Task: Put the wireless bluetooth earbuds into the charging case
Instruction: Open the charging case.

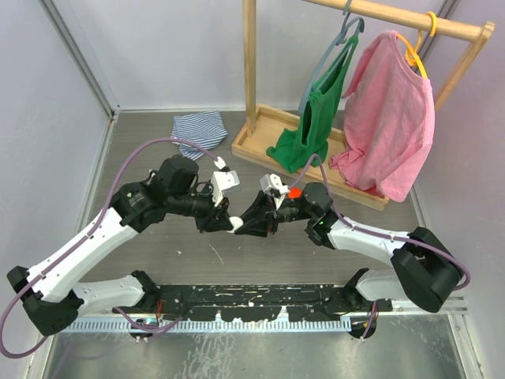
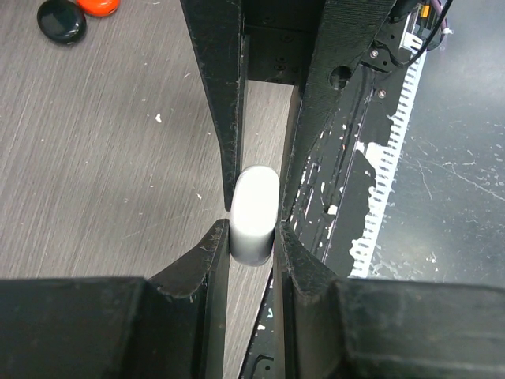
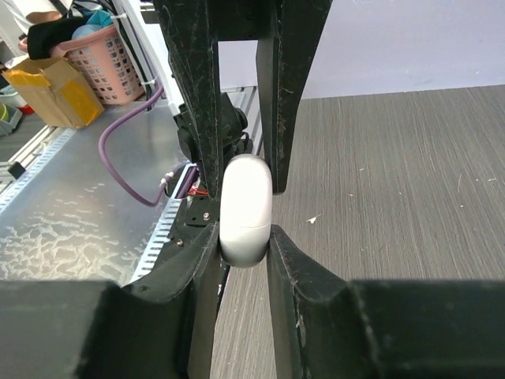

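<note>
Left wrist view, left gripper (image 2: 251,239) and right gripper (image 2: 263,188) both pinching white charging case (image 2: 254,212), black puck (image 2: 61,20), orange puck (image 2: 99,6) beyond

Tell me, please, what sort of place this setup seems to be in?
Probably a robotics lab work cell: two robot arms bolted to a rail along the near edge, a wooden clothes rack with a pink shirt, and a cardboard box and pink basket alongside.

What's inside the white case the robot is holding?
Only its smooth outside shows. The white case is closed, pinched by the left fingers and right fingers, so anything inside is hidden.
</note>
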